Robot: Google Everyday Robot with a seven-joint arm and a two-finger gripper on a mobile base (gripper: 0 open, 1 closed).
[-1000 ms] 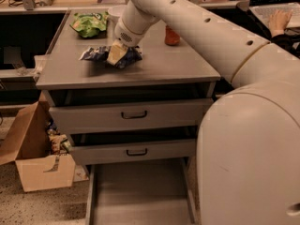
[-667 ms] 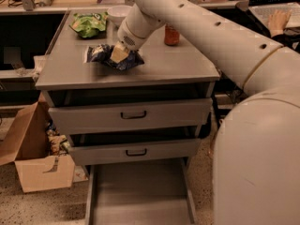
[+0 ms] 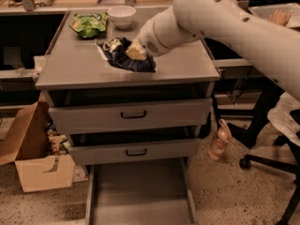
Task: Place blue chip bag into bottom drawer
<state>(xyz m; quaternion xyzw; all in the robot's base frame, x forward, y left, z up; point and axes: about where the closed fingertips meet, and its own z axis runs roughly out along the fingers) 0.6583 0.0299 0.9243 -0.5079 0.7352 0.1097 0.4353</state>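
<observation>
Since the earlier frames the blue chip bag [image 3: 123, 60] has been shifted right along the cabinet top [image 3: 70, 67], carried with the gripper [image 3: 136, 53]. The arm has been swung the same way, so the far right part of the top is now covered by it. Nothing else is seen to have moved.

The gripper is on the bag's right end, touching the foil. It is closed on the foil, not only pressed against it. The bag is crumpled, is held over the middle of the top toward the near edge, and has been lifted. The green chip bag [image 3: 89, 24] and white bowl [image 3: 121, 16] lie apart from it at the far left.

The bottom drawer [image 3: 140, 191] is pulled out, near and low, with a bare floor.

Risks, as judged:
- A thin pinch on slick foil could slip on the carry, and the bag would be dropped back onto the top or past its near edge.
- The two upper drawers [image 3: 133, 115] look slightly proud, so a bag released too far back could be caught on their ledges.
- On the way down the arm could be knocked against the cabinet's near edge.
- A sideways release could send the bag onto the floor beside the plastic bottle [image 3: 219, 144].
</observation>
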